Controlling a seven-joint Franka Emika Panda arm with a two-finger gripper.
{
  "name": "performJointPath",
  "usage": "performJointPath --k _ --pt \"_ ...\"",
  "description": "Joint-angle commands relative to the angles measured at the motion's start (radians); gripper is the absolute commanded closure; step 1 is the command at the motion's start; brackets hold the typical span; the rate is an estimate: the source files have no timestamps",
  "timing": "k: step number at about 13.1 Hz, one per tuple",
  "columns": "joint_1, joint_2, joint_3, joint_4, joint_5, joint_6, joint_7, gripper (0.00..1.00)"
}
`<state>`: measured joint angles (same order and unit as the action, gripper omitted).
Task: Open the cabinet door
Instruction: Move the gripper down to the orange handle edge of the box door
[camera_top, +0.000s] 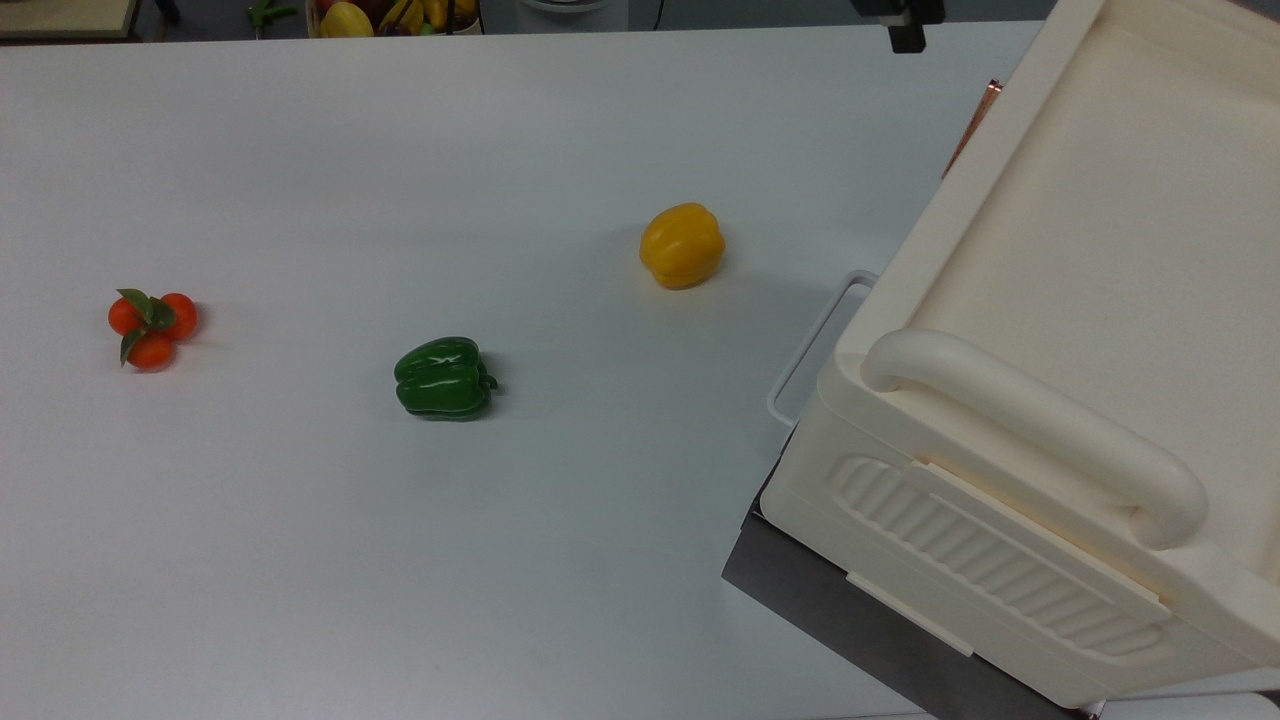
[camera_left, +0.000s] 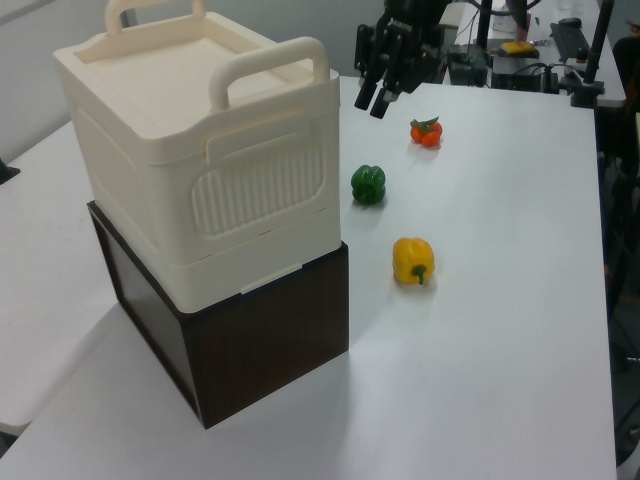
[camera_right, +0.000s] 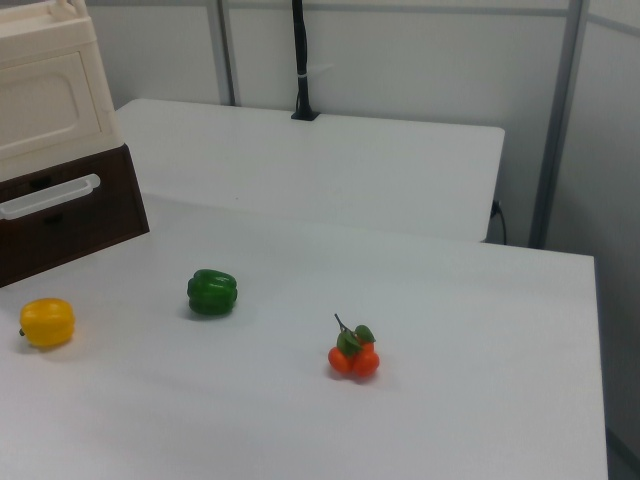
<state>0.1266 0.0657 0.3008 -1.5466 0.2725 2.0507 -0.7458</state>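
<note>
Above the table's far end in the left view, we see the gripper (camera_left: 375, 100) hanging in the air, fingers slightly parted and holding nothing. The cabinet door (camera_right: 45, 105) sits closed on the cream cabinet (camera_left: 190, 150), beside it.

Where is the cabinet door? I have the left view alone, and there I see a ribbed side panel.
Observer: The right view shows the cabinet door, a cream panel with a recessed inset.
Operator: Where is its handle?
Observer: In the top view, a copper bar handle runs along the cabinet's far edge, near the hand.
Operator: What is under the door?
Observer: A dark box with a white handle.
</note>
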Motion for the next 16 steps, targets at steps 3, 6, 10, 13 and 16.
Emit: performJointPath --k 3,6,10,13,16 --pt "0.041 0.068 -0.003 0.008 0.004 0.124 -0.026 0.67" --pt "0.059 0.086 0.0 0.005 -0.007 0.207 -0.02 0.67" --pt "0.062 0.101 0.02 -0.007 -0.015 0.24 -0.018 0.72" --pt "0.061 0.101 0.023 -0.009 -0.019 0.238 -0.018 1.0" --pt "0.059 0.098 0.023 -0.021 -0.015 0.233 -0.012 1.0"
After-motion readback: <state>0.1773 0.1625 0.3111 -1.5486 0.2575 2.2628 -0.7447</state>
